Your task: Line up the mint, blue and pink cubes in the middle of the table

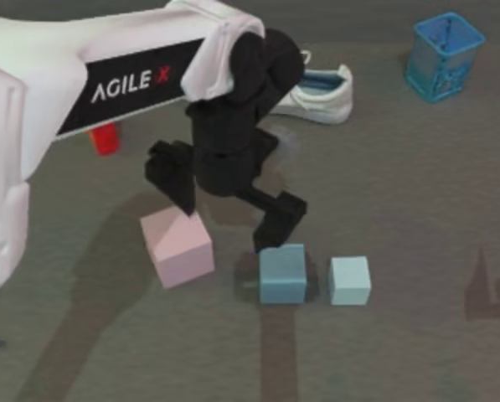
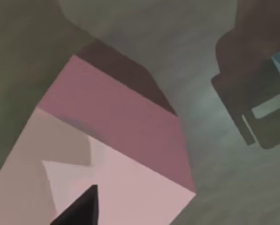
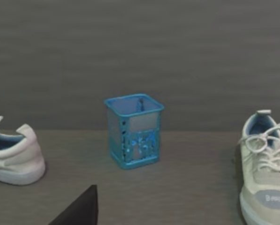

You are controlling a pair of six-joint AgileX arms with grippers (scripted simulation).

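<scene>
The pink cube (image 1: 178,248) rests on the table (image 1: 400,193), turned at an angle, left of the blue cube (image 1: 283,274). The mint cube (image 1: 350,280) sits just right of the blue one, and these two stand square in a row. My left gripper (image 1: 229,226) hangs open over the gap between pink and blue. One finger is above the pink cube's far corner, the other at the blue cube's far edge. In the left wrist view the pink cube (image 2: 116,140) fills the frame beneath one fingertip (image 2: 86,206). My right arm is out of the top view, with one fingertip (image 3: 83,208) showing in its wrist view.
A white shoe (image 1: 317,94) lies at the back centre behind my left arm. A bright blue perforated cup (image 1: 444,55) stands back right, and a small red object (image 1: 105,139) back left. The right wrist view shows the cup (image 3: 134,131) between two shoes (image 3: 13,157) (image 3: 266,168).
</scene>
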